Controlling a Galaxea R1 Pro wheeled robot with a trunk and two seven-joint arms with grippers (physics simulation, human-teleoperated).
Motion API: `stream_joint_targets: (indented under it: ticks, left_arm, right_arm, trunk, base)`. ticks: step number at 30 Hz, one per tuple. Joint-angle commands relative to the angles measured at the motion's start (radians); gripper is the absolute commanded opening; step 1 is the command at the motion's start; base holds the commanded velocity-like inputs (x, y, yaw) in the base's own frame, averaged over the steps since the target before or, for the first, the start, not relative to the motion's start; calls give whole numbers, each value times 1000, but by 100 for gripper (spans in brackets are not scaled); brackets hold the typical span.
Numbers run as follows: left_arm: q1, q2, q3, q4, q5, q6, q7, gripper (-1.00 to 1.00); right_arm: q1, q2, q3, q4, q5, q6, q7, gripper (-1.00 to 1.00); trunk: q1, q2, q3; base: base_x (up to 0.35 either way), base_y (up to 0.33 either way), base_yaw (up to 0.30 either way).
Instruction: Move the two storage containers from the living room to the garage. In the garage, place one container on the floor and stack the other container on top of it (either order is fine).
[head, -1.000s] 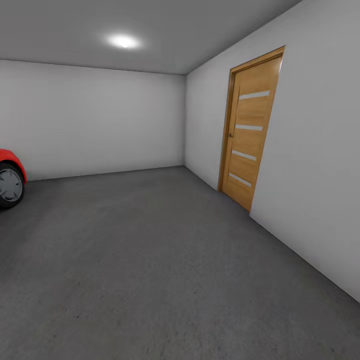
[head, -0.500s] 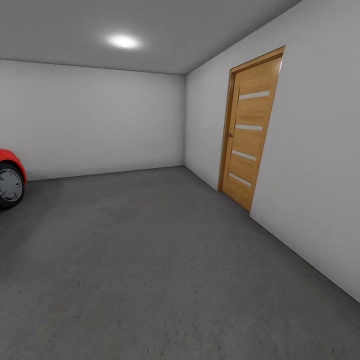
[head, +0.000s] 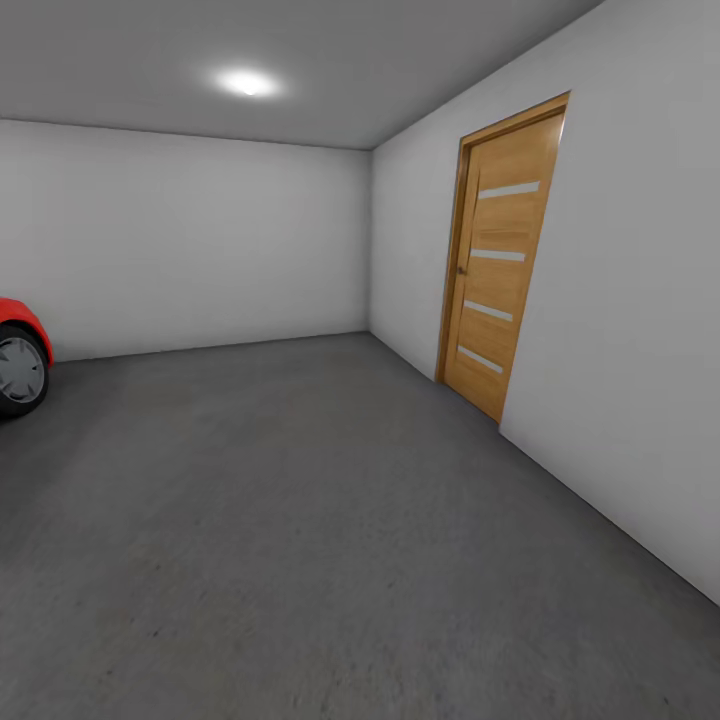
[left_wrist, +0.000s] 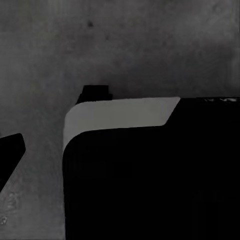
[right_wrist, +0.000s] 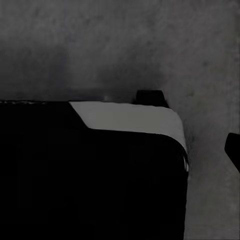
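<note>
I see the garage: grey floor (head: 300, 520) ahead, white walls (head: 190, 240), a wooden door (head: 498, 265) on the right, a red car (head: 20, 352) far left. Both wrist cameras look down at floor (left_wrist: 125, 45) and my dark base (left_wrist: 150, 175). I cannot tell either end effector's state.

Looked down on dark grey, mottled concrete floor (right_wrist: 120, 40), matt and faintly blotched, darker in a band just above the machine below it. Showed a large black body of the robot (right_wrist: 90, 185) across the lower part, with a rounded corner and a pale grey sloped panel (right_wrist: 130, 120) along its upper edge. Carried a small black block (right_wrist: 150, 97) poking up just behind that panel. Caught one dark pointed piece (right_wrist: 233, 150) at the picture's edge, apart from the black body, too cropped to identify.
</note>
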Motion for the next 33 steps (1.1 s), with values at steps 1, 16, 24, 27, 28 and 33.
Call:
stream_joint_targets:
  ticks: [1, 16, 24, 27, 28, 33]
  left_arm:
    - [-1, 0, 0, -54, 1, 29, 1, 100]
    - [-80, -27, -3, -864, 5, 461, 1, 100]
    - [-80, -27, -4, -1105, 2, 638, 0, 100]
    - [-80, -27, -2, -1114, 2, 652, -1, 100]
    - [-80, -27, -2, -1114, 2, 652, -1, 100]
    - [-80, -25, 1, -1102, 1, 654, -2, 100]
  right_arm:
    - [-1, 1, 0, -421, 0, 55, -14, 100]
    - [-43, 33, 51, -1175, -2, 336, -182, 100]
    - [-133, 75, 163, -1224, 57, 352, -218, 100]
    - [-139, 85, 279, -1228, 73, 353, -225, 100]
    - [-139, 86, 299, -1227, 76, 353, -228, 100]
    - [-141, 89, 383, -1225, 82, 351, -262, 100]
  trunk:
    - [0, 0, 0]
    - [0, 0, 0]
    - [0, 0, 0]
    - [0, 0, 0]
    - [0, 0, 0]
    - [0, 0, 0]
  base:
    - [0, 0, 0]
    - [0, 0, 0]
    - [0, 0, 0]
    - [0, 0, 0]
    - [0, 0, 0]
    - [34, 2, 0]
